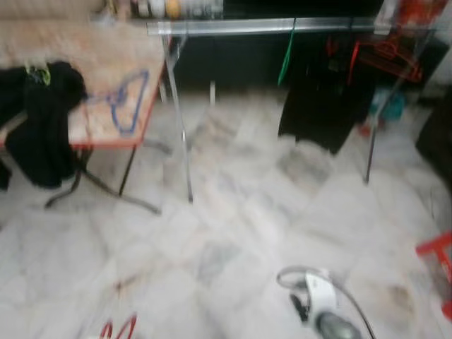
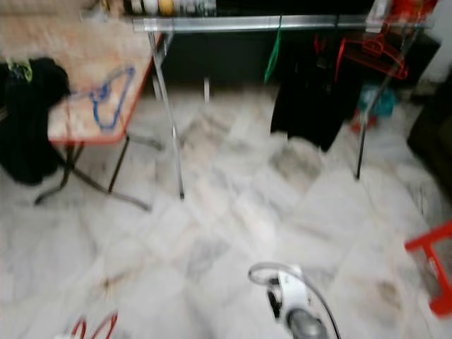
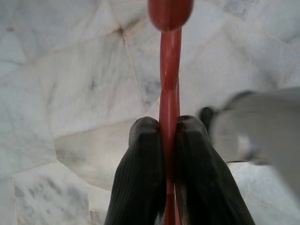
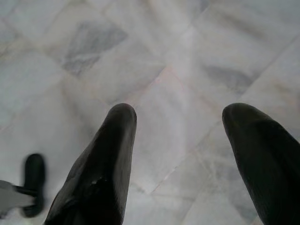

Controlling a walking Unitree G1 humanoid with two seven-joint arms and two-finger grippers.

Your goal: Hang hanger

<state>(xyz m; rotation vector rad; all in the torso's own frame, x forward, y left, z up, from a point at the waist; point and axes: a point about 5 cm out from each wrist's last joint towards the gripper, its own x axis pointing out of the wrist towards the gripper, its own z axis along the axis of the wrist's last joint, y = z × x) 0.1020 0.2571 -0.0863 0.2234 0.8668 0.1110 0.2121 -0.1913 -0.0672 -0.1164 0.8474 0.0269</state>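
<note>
The left gripper [image 3: 169, 140] is clenched on a red hanger [image 3: 169, 84], carried low above the marble floor [image 1: 233, 233]. The right gripper [image 4: 180, 126] hangs idle, fingers spread, grasping nothing. Well ahead of both stands the clothes rail [image 1: 268, 26] (a green hanger [image 1: 286, 56] and black garment [image 1: 321, 99] already on it). I'd say pickup is done; approach and hooking remain.

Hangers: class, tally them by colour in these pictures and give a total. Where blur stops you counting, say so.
Blue: 1, the blue hanger on the table.
Green: 1, the green hanger on the rail.
Red: at least 2, the red hanger in the left claw and the red cluster on the rail, too blurred to split.
Total: at least 4.
</note>
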